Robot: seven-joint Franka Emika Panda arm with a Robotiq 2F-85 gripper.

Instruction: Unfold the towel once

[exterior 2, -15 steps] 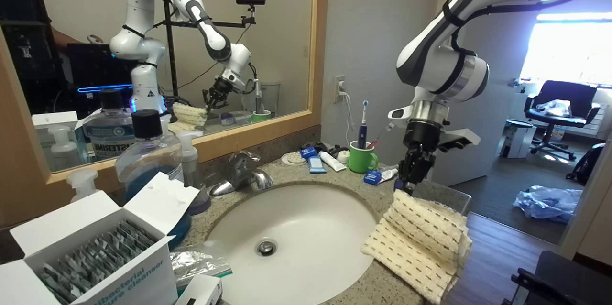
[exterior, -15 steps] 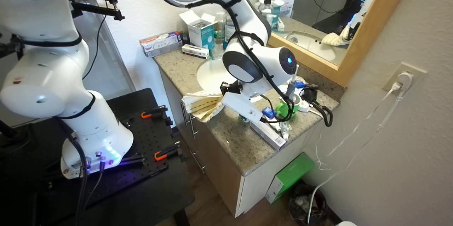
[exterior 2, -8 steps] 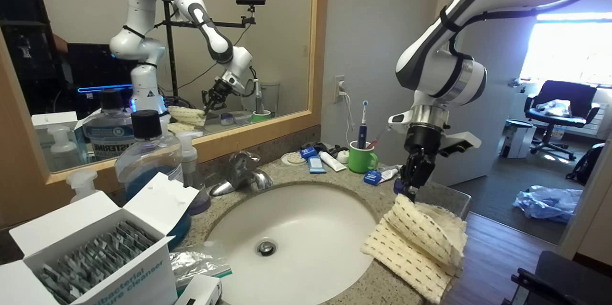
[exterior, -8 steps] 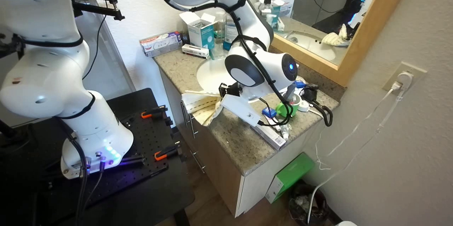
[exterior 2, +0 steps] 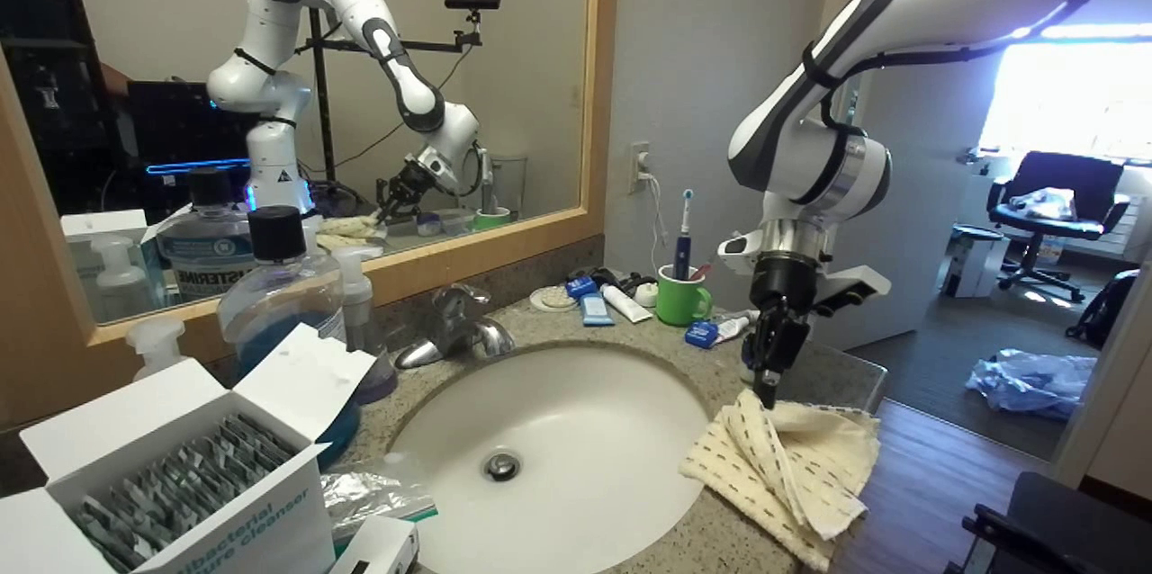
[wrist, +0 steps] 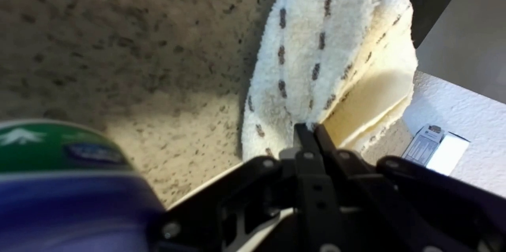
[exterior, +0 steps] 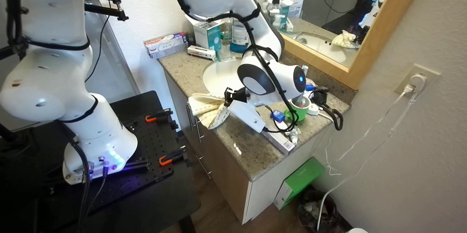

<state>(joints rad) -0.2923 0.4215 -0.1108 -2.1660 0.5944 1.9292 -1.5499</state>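
The towel (exterior 2: 792, 466) is cream with dark dashed lines. It lies crumpled and partly folded on the counter's front edge beside the round white sink (exterior 2: 558, 394), with part hanging past the edge. It also shows in an exterior view (exterior: 206, 107) and in the wrist view (wrist: 304, 38). My gripper (wrist: 310, 126) is shut on an upper fold of the towel, with cloth between the fingertips. The gripper (exterior 2: 767, 396) points down, low over the towel. A raised ridge of cloth runs from the fingertips, and the layers behind it are spread apart. The cloth underneath is hidden.
A blue and green container (wrist: 71, 189) stands close beside the gripper. A green mug (exterior 2: 681, 297), small tubes (exterior 2: 715, 331) and a long box (exterior: 279, 140) are on the counter. The mirror frame (exterior 2: 504, 237) and faucet (exterior 2: 454, 322) stand behind the sink.
My gripper has moved down, holding the cloth. The towel's upper layer has sunk and bunched into a ridge at the fingertips, and a corner now lies toward the counter's front.
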